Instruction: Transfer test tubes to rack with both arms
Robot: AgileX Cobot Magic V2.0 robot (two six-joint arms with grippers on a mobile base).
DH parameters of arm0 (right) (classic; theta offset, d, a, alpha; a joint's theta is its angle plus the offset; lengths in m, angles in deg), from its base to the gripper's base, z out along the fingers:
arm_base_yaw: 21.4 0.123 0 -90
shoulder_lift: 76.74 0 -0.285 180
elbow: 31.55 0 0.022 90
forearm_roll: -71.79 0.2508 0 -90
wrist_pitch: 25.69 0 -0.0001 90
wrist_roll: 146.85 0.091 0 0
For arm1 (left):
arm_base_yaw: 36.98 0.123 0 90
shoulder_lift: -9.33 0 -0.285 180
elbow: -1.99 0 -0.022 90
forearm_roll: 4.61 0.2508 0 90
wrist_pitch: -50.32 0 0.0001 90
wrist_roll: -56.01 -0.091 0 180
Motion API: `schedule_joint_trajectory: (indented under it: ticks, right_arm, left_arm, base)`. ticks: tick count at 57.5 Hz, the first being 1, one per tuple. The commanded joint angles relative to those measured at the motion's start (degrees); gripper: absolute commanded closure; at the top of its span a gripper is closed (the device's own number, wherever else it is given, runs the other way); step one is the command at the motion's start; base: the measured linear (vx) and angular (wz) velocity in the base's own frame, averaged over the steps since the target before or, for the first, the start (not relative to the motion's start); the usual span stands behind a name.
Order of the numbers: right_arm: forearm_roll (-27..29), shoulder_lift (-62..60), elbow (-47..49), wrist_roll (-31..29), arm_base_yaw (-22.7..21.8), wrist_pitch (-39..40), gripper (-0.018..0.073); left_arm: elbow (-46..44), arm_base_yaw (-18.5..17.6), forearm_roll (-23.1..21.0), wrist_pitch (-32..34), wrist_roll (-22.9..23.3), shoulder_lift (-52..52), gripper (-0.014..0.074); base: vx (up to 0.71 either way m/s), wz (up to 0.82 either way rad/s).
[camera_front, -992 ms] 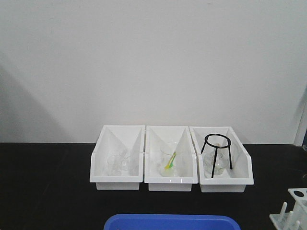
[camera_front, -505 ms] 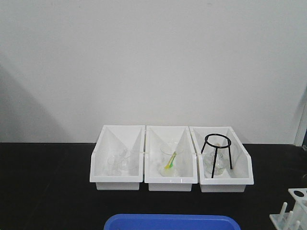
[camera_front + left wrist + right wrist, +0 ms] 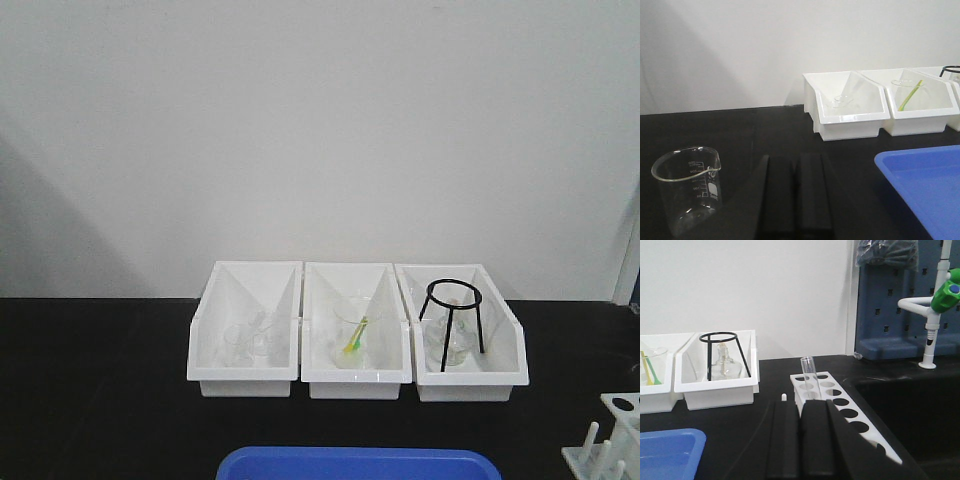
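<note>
- Small white plastic rack (image 3: 840, 410) with round holes stands on the black table (image 3: 100, 400), right of three white angled bins (image 3: 355, 335).
- One slender clear glass test tube (image 3: 809, 376) stands upright in a far-end hole.
- Left gripper (image 3: 796, 195): clenched, empty, beside a clear beaker (image 3: 687, 187).
- Right gripper (image 3: 801, 437): clenched, empty, just before the rack.

Left gripper (image 3: 795, 200) near the beaker (image 3: 687, 187), two flat matte-black fingers, plain, right gripper (image 3: 800, 440) beside the rack (image 3: 840, 410), matching black slabs

Even, fairly bright indoor light, soft grey shadow on the wall (image 3: 60, 220) at left; slightly grainy, and the black tabletop (image 3: 715, 130) swallows detail.
</note>
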Motion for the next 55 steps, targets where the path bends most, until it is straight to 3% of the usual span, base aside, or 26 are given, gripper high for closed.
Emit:
schedule_joint_trajectory:
  ticks: [1,55]
  right_arm:
    - [-0.1,-1.5,-0.6,-0.7,0.1,0.4,0.0567]
    - [1.5,-1.3,-0.6,-0.5,0.1,-0.1,0.0567]
  left_arm:
    - [1.5,0.0,-0.1,4.6,0.4,1.1,0.0614]
    - [1.5,0.0,-0.1,4.6,0.4,1.1,0.0614]
  base:
    - [0.00,0.00]
    - [0.00,0.00]
